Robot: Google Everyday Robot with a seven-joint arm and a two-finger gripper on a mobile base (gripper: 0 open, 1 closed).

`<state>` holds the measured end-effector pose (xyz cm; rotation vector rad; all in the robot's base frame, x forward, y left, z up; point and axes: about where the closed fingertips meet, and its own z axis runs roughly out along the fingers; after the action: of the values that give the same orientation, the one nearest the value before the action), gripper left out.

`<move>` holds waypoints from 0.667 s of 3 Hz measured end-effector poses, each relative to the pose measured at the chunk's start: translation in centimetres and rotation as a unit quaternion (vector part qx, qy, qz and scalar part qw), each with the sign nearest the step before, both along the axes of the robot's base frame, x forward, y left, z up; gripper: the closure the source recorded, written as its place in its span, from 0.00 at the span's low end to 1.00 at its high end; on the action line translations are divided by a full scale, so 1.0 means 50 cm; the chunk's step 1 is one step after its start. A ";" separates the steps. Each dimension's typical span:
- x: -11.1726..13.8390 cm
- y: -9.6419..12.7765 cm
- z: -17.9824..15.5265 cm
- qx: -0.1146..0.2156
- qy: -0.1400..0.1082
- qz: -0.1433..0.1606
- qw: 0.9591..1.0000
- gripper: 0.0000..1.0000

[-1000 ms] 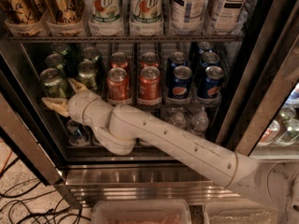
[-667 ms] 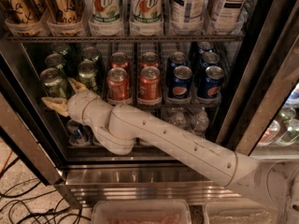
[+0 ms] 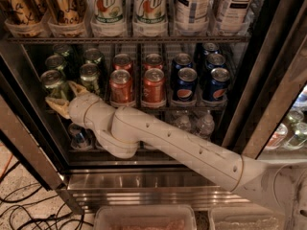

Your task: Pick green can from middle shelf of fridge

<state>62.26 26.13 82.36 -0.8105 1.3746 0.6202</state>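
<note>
Inside the fridge (image 3: pixel 268 99), the middle shelf (image 3: pixel 158 107) carries rows of cans. Several green cans stand at its left; the front-left green can (image 3: pixel 52 82) and another green can (image 3: pixel 89 75) are nearest. My gripper (image 3: pixel 64 96) is at the shelf's left front, right in front of the front-left green can. Its pale fingers (image 3: pixel 76 87) are spread apart, one low to the left and one up to the right, by the can's lower part. The white arm (image 3: pixel 168 140) hides the can's base.
Red-orange cans (image 3: pixel 121 85) and dark blue Pepsi cans (image 3: pixel 184 83) fill the shelf's middle and right. Tall 7Up and tea bottles (image 3: pixel 106 6) stand on the rack above. Small water bottles (image 3: pixel 204 124) sit below. Cables (image 3: pixel 19 210) lie on the floor at left.
</note>
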 end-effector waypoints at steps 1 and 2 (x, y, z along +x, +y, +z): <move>0.000 0.000 0.000 0.000 0.000 0.000 1.000 0.81; 0.000 0.000 0.000 0.000 0.000 0.000 1.000 1.00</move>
<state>62.26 26.13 82.36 -0.8105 1.3746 0.6202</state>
